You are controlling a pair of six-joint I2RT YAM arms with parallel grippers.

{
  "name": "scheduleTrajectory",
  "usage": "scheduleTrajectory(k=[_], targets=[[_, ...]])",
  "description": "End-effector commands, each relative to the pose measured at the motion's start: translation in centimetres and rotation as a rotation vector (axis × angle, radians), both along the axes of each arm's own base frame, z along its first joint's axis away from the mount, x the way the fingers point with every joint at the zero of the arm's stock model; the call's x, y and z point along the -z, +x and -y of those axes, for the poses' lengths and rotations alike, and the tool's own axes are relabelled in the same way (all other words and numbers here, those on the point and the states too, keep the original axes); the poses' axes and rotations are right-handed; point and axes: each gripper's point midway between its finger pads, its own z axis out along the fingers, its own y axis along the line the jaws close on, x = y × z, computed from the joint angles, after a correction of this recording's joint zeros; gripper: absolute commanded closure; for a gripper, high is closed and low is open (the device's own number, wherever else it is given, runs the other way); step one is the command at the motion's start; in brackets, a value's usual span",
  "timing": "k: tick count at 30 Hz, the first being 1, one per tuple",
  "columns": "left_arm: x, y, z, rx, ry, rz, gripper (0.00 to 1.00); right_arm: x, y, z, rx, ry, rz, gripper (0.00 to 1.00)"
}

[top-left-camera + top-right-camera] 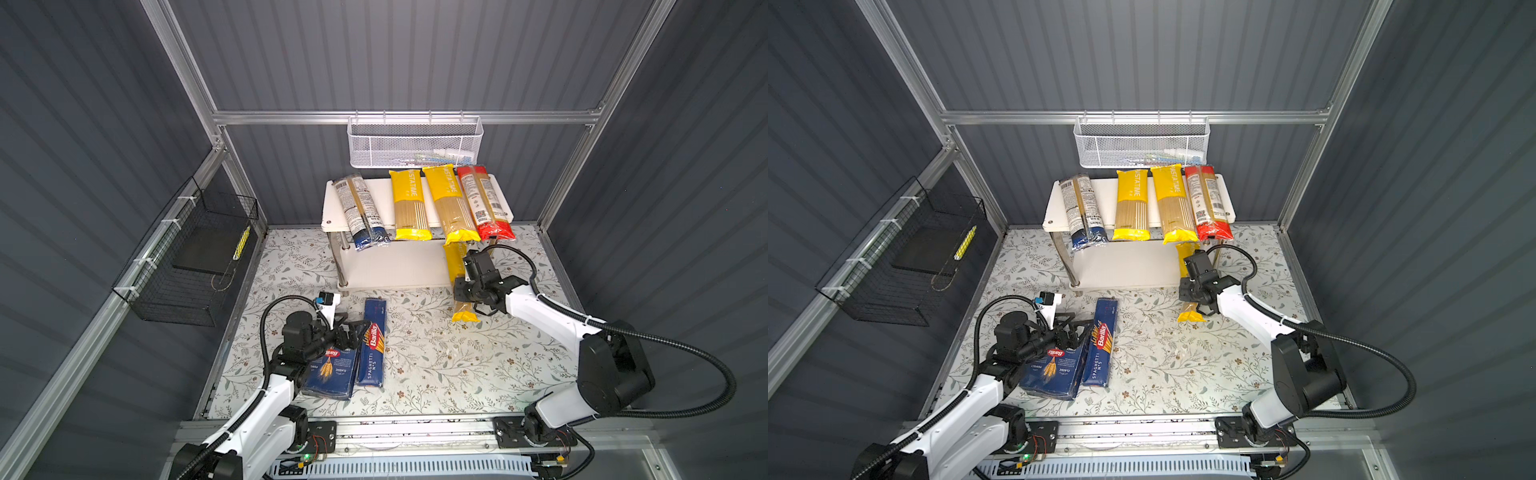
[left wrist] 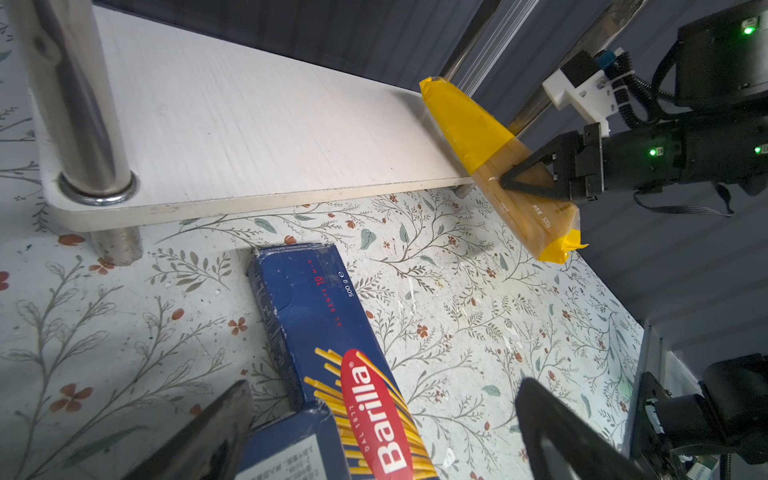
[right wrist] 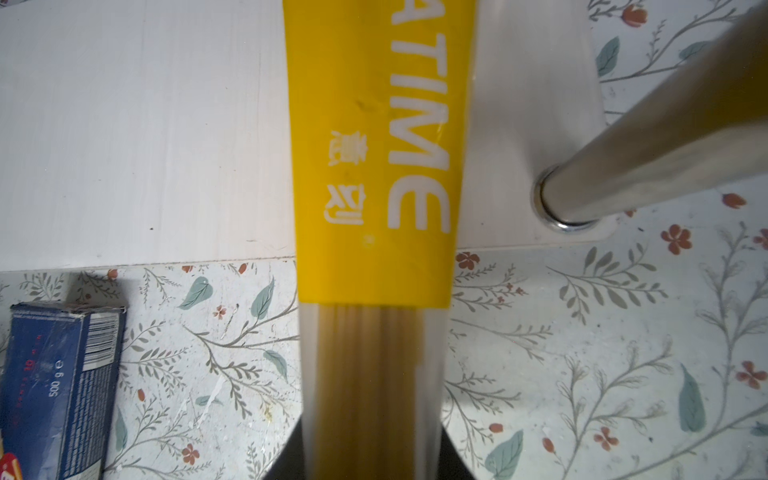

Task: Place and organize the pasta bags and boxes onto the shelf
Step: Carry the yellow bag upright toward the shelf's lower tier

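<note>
Yellow bag (image 1: 454,259), pinched tight in the right gripper (image 2: 519,183), pokes over the shelf's (image 1: 380,199) lower board (image 1: 395,266), right edge; four bags (image 1: 409,203) lie on top. Two boxes (image 1: 372,357) lie near the table's (image 1: 436,365) front-left corner, beneath the wide-open, empty left gripper (image 1: 353,330).

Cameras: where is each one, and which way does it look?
Top views: high up, looking down at the shelf; both arms show.
Left wrist: on left arm, facing the spaghetti box; left gripper shows.
Right wrist: on right arm, facing the held yellow bag; right gripper barely shows.
Shared: both wrist views show that box and bag.
</note>
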Motion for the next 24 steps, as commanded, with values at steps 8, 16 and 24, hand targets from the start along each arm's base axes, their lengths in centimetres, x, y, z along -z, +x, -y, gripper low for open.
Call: scheduleTrajectory(k=[8,16,24], targets=[[-0.2,0.0,0.1,0.007,0.016,0.016,0.00,-4.1,4.8,0.4,0.094,0.065,0.206,0.67],[-0.2,0.0,0.1,0.007,0.015,0.016,0.00,-3.8,6.2,0.9,0.117,0.045,0.208,0.61],[-0.2,0.0,0.1,0.008,0.017,0.016,0.00,-2.7,5.4,0.8,0.104,0.060,0.172,0.38]])
